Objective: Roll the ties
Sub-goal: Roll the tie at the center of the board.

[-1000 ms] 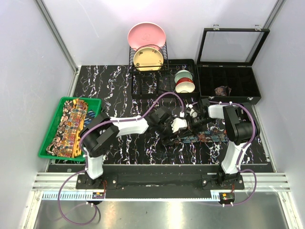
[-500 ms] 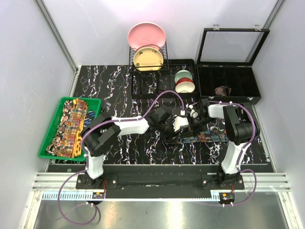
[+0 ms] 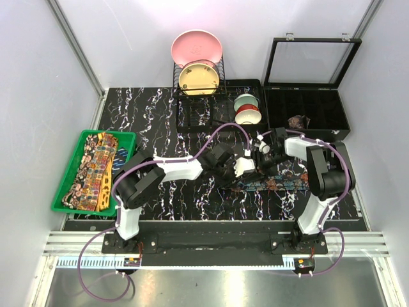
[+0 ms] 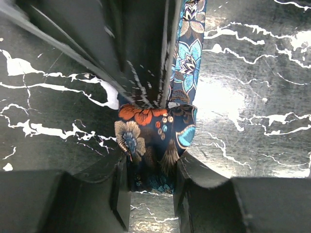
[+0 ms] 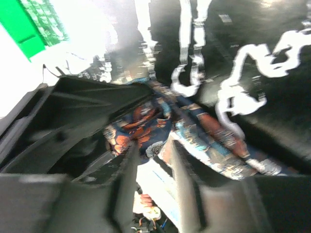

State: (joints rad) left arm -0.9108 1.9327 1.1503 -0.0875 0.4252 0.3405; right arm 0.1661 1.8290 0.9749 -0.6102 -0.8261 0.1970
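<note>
A dark blue tie (image 3: 281,184) with orange and light-blue flowers lies stretched out on the black marble table (image 3: 160,121), right of centre. Its left end is folded into a small roll (image 4: 155,131). My left gripper (image 4: 151,167) is shut on that roll, one finger pressing each side; from above, the left gripper (image 3: 238,169) sits at the tie's left end. My right gripper (image 3: 261,158) meets it from the right. The right wrist view is blurred: the right gripper (image 5: 151,150) has its jaws apart, with the tie's fold (image 5: 146,128) at the tips.
A green tray (image 3: 64,185) at the left edge holds more ties (image 3: 96,167). A black compartment case (image 3: 339,131) at the back right holds a rolled tie (image 3: 298,121). A dish rack with plates (image 3: 197,61) and stacked bowls (image 3: 246,109) stand at the back.
My left jaws have closed onto the tie's rolled end. My right jaws, shut a second ago, have come apart, and the right wrist has shifted slightly back and right.
</note>
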